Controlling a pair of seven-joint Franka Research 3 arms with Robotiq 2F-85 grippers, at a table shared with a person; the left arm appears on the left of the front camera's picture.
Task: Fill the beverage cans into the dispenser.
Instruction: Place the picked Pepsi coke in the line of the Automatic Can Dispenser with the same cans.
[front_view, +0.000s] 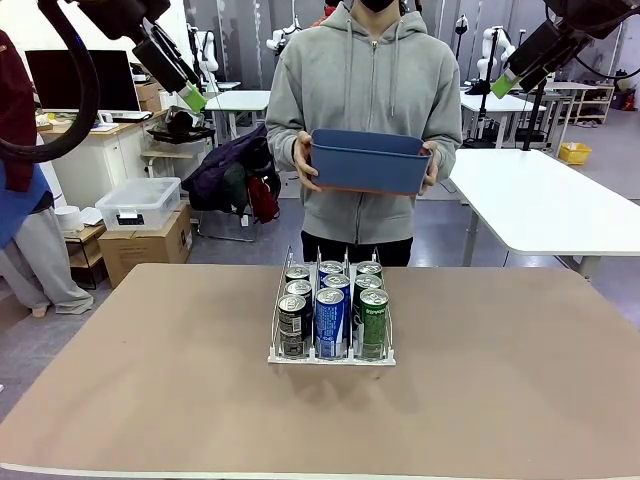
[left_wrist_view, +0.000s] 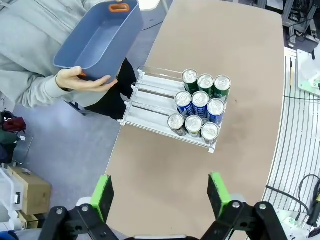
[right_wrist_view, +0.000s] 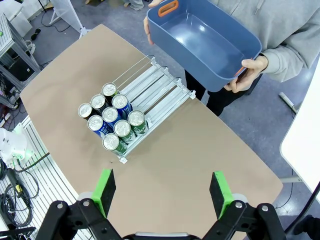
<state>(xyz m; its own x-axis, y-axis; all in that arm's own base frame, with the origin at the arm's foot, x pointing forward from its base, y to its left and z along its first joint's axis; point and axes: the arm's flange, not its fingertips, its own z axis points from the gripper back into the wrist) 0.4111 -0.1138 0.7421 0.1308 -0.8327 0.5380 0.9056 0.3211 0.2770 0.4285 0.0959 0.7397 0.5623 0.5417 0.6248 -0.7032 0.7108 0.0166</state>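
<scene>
Since nine cans (front_view: 331, 305) already fill the dispenser (front_view: 331, 355) front, both grippers hang wide open w/ nothing held, person's bin (front_view: 368, 162) behind it.

I see glossy metal beverage cans (front_view: 331, 310) in a clear plastic dispenser (front_view: 277, 312), a matt blue plastic bin (front_view: 368, 162), and a smooth matt tabletop (front_view: 500, 380).

In the front view the rear beverage cans (front_view: 329, 268) in the dispenser (front_view: 331, 355) stand hidden behind the front row, only their tops showing. Lettering on the cans is too small to read. The picture's top edge cuts off both arms above the dispenser, leaving the left tool (front_view: 192, 98) and right tool (front_view: 503, 84) partly seen.
</scene>
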